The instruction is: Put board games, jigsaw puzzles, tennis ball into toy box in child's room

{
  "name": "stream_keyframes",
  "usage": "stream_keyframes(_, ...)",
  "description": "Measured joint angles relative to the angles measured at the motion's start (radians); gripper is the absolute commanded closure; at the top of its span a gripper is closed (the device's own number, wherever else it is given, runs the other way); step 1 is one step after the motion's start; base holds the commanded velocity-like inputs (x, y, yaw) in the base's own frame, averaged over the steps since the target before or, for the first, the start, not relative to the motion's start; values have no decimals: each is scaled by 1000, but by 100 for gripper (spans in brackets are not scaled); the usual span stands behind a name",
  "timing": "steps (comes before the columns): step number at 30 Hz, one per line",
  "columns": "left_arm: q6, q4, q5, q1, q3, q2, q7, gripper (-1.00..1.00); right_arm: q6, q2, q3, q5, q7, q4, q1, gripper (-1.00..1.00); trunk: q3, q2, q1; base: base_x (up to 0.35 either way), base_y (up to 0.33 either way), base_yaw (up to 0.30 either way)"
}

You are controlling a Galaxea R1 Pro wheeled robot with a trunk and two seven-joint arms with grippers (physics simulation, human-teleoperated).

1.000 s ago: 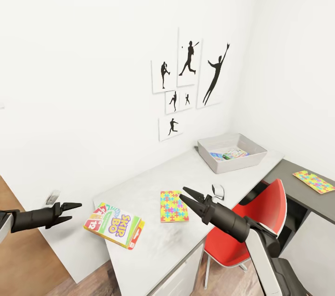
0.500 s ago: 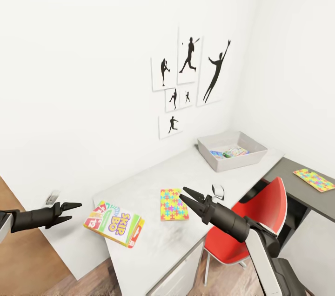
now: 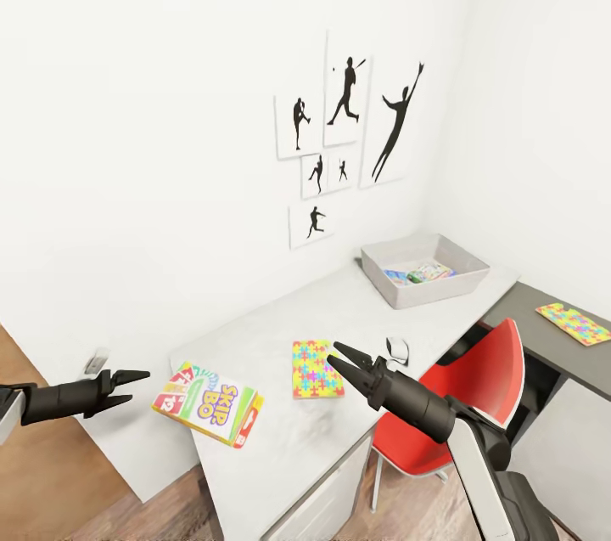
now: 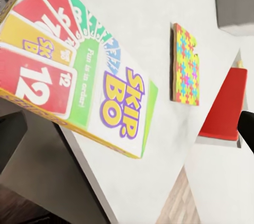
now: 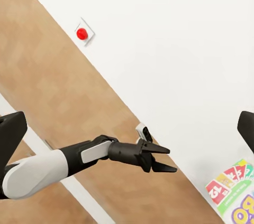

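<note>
The step in hand is judged to be the approach: the table is faced, nothing is held, and a first pick on this near end is being set up. The table runs from the lower middle of the head view up toward the right, where a darker section continues at the right edge.

One toy box is counted, standing at the far end of the table, right of centre in the frame; two or three small colourful items are seen inside it, too small to be named.

One board game, a Skip-Bo box, lies flat at the near left corner of the table, slightly over the edge; it is also seen close in the left wrist view.

Two jigsaw puzzles are counted: one jigsaw puzzle lies flat mid-table, near the board game, and a second puzzle lies on the dark section at the right edge, well apart.

The right gripper hangs just over the table beside the nearer puzzle, jaws narrowly parted and empty. The left gripper is held off the table's left end, jaws slightly parted, empty, as also seen from the right wrist.

No tennis ball can be made out

The next move is judged to call for a descent of either gripper onto a flat box, gripped by an edge, then a carry to the toy box
</note>
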Motion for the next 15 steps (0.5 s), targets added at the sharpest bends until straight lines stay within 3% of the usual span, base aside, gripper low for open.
stream_keyframes(15,-1,0,0,0,0,-13,0,-100,41,-1,-6,-31,26,-10,0,-100,-25,0,0,0,0,0)
